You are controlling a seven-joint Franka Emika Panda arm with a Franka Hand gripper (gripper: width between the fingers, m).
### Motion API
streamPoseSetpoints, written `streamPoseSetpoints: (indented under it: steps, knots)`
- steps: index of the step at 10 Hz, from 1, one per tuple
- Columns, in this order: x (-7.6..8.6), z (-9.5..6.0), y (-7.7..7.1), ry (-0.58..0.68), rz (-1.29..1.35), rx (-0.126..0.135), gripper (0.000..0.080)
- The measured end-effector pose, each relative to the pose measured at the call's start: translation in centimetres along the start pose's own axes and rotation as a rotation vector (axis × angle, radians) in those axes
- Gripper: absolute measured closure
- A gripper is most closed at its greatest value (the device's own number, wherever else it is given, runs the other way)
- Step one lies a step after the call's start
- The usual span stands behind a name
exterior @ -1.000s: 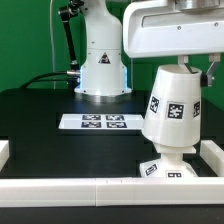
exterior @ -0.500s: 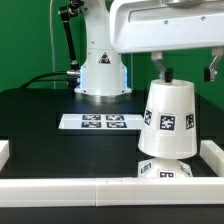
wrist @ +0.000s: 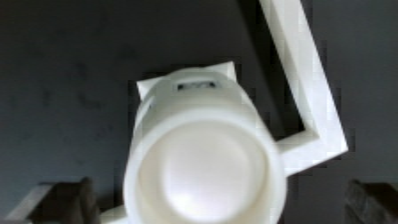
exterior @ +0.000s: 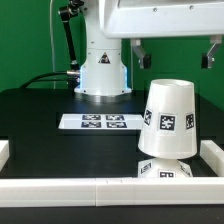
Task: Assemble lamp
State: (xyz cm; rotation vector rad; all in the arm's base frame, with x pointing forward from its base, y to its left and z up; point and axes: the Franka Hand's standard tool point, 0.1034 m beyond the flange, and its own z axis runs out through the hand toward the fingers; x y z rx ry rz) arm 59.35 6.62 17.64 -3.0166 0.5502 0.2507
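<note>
The white cone shade [exterior: 169, 120] stands upright on the flared square base [exterior: 165, 170] at the exterior view's right, near the front rail. The bulb post is hidden. My gripper [exterior: 176, 55] hangs open above the shade, one finger [exterior: 141, 55] on each side, touching nothing. In the wrist view the shade's top [wrist: 205, 160] fills the middle, with a corner of the base [wrist: 192, 82] beyond it. The dark fingers [wrist: 63, 200] stand wide apart on either side, around the gripper's middle [wrist: 217, 205].
The marker board [exterior: 98, 122] lies flat behind the lamp. The robot pedestal [exterior: 102, 70] stands at the back. A white rail [exterior: 100, 188] borders the table's front and right side [wrist: 302, 60]. The shade is close to the right rail.
The gripper has let go of the shade and risen above it, jaws spread. The shade has gone from tilted in the fingers to standing upright on the base.
</note>
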Motion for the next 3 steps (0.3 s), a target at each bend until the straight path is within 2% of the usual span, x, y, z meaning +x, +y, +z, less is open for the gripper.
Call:
streamPoseSetpoints:
  steps: [2,3]
  knots:
    - [-1.76,1.07,-0.79,-0.007,-0.011,-0.022,0.0101]
    - [-1.56,1.02,-0.62,-0.006,-0.010,-0.021,0.0101]
